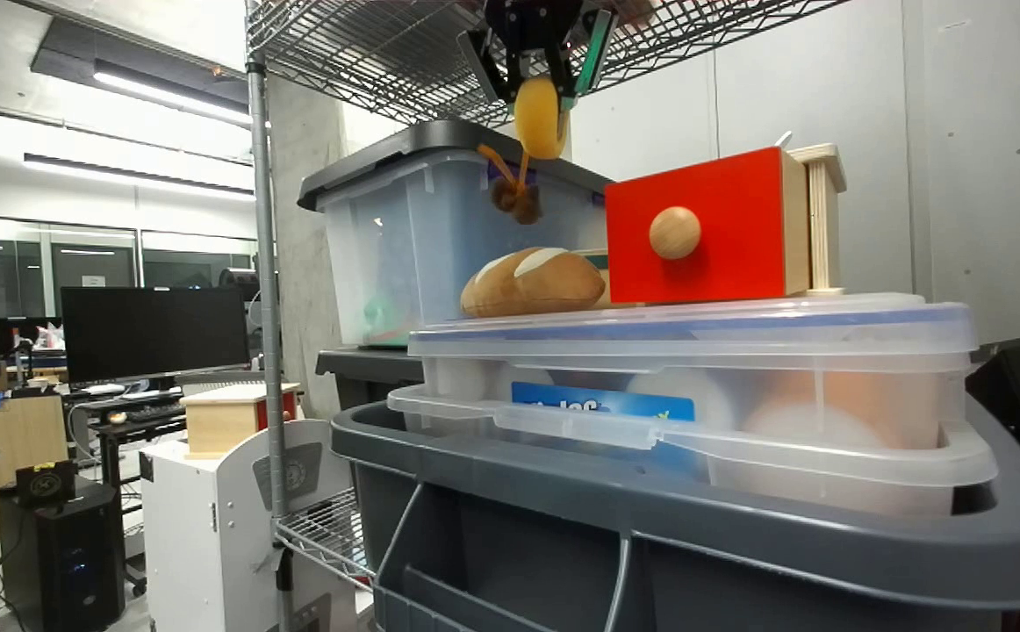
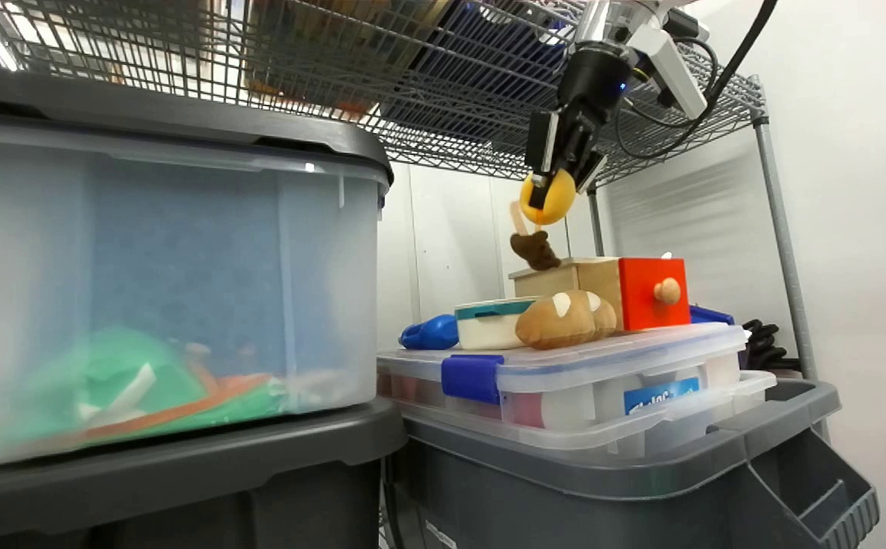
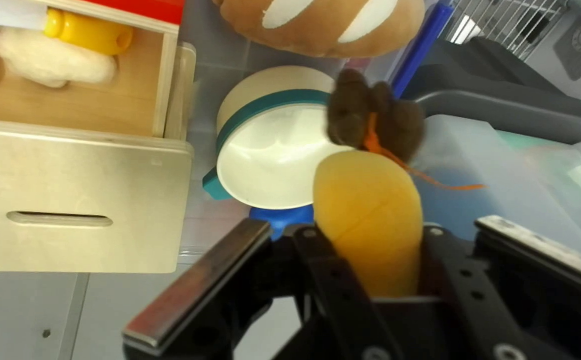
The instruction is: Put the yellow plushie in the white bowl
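yellow plushie (image 3: 368,197) held in the air, above the white bowl (image 3: 270,160) and a little to one side

the claw (image 3: 369,232) grips its plump, soft body from both sides, leaving thin orange cords (image 3: 460,187) and a fuzzy brown end (image 2: 534,250) to dangle; some sideways travel seems needed before a drop. the smooth bowl, teal-rimmed, sits mouth up on a clear plastic lid (image 2: 634,358), presumably to catch it, near a pale wooden box (image 3: 80,195) and a stuffed bread loaf (image 3: 330,22).

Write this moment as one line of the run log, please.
gripper: closed on yellow plushie | white bowl: resting on clear lidded box | plushie: in air, outside bowl | placement: not yet done
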`<move>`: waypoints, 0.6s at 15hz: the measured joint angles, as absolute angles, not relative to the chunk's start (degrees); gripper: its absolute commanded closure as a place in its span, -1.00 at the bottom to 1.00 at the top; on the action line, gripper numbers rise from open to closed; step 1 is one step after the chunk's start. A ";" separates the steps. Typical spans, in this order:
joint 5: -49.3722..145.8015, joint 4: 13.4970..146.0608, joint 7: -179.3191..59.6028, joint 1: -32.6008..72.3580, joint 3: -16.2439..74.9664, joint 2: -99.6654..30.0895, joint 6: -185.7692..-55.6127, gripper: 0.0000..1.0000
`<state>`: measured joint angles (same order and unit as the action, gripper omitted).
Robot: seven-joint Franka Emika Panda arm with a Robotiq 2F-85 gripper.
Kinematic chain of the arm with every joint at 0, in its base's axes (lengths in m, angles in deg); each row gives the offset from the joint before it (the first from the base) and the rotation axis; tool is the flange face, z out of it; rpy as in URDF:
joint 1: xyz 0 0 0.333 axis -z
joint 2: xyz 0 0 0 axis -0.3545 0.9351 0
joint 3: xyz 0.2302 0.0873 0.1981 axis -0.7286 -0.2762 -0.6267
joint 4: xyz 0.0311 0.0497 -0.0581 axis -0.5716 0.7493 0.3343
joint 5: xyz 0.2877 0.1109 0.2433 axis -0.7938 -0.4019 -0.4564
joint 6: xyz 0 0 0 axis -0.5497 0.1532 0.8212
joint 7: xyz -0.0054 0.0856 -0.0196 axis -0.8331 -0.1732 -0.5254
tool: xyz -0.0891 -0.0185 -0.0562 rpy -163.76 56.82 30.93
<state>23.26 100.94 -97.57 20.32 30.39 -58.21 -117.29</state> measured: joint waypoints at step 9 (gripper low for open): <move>22.95 100.14 -97.57 20.37 30.54 -58.22 -117.67 0.89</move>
